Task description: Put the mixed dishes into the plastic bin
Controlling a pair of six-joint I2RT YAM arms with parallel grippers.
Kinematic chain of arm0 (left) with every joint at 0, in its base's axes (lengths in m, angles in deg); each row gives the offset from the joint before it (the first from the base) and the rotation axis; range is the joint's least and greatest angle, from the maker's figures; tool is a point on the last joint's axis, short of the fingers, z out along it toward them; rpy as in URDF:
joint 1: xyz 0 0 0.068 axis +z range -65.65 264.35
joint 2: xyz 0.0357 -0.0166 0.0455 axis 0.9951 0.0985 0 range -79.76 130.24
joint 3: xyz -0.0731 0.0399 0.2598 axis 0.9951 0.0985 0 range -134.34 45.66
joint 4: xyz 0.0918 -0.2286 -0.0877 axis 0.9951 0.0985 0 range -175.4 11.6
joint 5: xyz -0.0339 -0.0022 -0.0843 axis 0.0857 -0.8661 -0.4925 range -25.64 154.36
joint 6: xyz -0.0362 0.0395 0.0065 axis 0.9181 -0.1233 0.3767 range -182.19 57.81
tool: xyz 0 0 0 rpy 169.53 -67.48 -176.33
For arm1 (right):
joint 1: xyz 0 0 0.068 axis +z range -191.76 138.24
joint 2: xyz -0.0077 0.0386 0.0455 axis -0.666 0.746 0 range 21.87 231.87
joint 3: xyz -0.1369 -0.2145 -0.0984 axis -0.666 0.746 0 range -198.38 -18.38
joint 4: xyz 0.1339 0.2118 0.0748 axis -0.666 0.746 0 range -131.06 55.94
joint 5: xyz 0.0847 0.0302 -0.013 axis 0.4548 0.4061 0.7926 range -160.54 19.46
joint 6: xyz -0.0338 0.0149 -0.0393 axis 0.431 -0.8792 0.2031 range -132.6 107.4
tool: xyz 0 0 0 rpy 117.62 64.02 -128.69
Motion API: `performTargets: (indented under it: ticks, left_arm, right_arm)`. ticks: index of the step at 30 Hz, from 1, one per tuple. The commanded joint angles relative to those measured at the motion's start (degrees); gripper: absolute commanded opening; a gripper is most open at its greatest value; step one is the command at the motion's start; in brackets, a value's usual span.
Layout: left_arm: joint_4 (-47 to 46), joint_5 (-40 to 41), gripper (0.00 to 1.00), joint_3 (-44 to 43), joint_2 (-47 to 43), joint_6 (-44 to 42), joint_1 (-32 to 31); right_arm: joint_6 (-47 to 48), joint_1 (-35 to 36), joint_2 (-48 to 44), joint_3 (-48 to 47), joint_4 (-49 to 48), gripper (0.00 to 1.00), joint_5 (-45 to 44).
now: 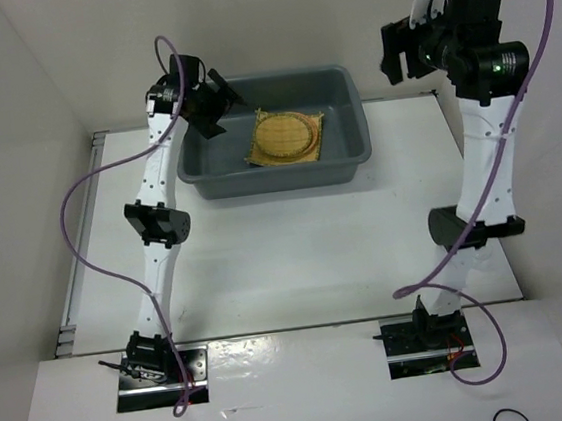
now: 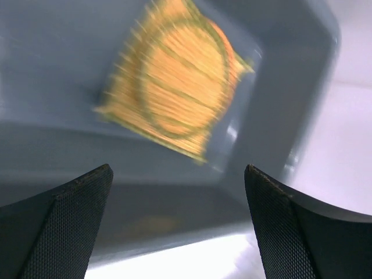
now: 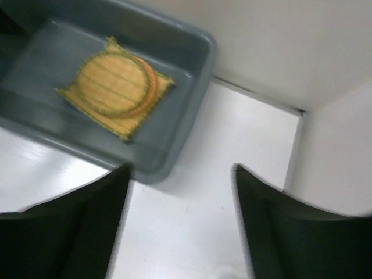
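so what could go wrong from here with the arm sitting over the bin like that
The open left end effector hangs over the left side of the bin; pulling back, it might clip the rim and shove the bin. The yellow disc lies off-centre on the orange disc on the mat, so a knock could slide the stack apart.

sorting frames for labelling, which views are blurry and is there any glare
Top external: sharp and evenly lit, mild glare on the near part of the table. Left wrist: motion blur smears the mat and bin, while the fingers look crisp. Right wrist: soft all over, dark fingers out of focus.
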Motion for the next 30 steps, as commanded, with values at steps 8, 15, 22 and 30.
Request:
performTargets:
  ticks: [8, 15, 22, 30]
  left_arm:
    - [7.97, 28.09, 1.00, -1.87, -21.82, -22.78, -12.66]
    - [7.44, 35.70, 1.00, 21.45, -32.18, -20.61, -21.72]
    - [-30.79, 19.90, 1.00, 92.57, -72.08, -16.46, -14.09]
    - [-22.63, 20.16, 1.00, 101.30, -81.93, -16.97, -10.22]
  right_arm:
    - [27.76, -10.10, -27.14, 60.74, -0.28, 0.89, -14.72]
    - [20.63, -10.72, -38.75, 96.97, -15.55, 0.94, -18.57]
    - [18.87, -12.83, -41.57, 106.83, -26.54, 0.94, -24.02]
    - [18.87, -14.58, -38.94, 109.83, -33.93, 0.94, -25.78]
